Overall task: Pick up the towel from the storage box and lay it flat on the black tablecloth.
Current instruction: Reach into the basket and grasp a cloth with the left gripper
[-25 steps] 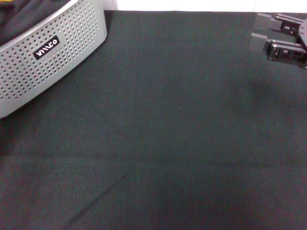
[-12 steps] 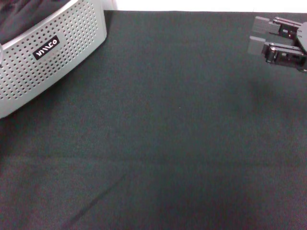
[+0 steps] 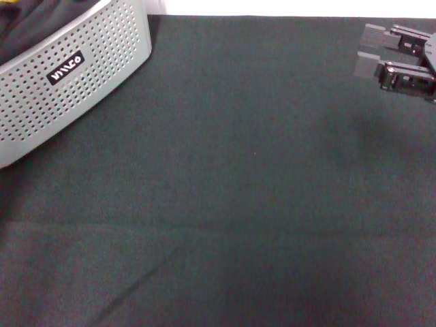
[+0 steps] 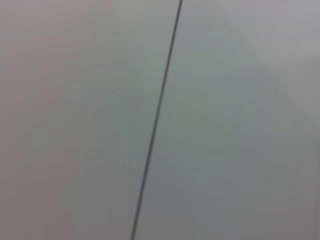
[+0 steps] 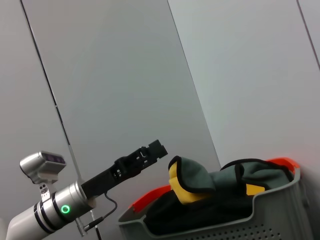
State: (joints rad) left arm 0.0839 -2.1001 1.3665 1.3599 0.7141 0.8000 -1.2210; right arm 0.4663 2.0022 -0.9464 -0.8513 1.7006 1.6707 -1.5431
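The storage box [image 3: 68, 75], a light grey perforated basket with a black label, stands at the far left on the black tablecloth [image 3: 238, 191]. In the right wrist view the box [image 5: 260, 215] holds the towel [image 5: 187, 182], bunched up with yellow face and grey reverse showing, on top of dark fabric [image 5: 165, 210]. My left gripper [image 5: 156, 146] hovers just above the towel, close to its raised edge. My right gripper [image 3: 364, 49] is open and empty, above the cloth at the far right.
An orange rim or item [image 5: 280, 162] shows at the box's back edge. The left wrist view shows only a grey wall panel with a dark seam [image 4: 157, 120]. A white strip [image 3: 272, 7] borders the cloth's far edge.
My right gripper has stayed still at the far right. The fabric at the box's top has stirred, and a bit of yellow now shows at the top left corner.
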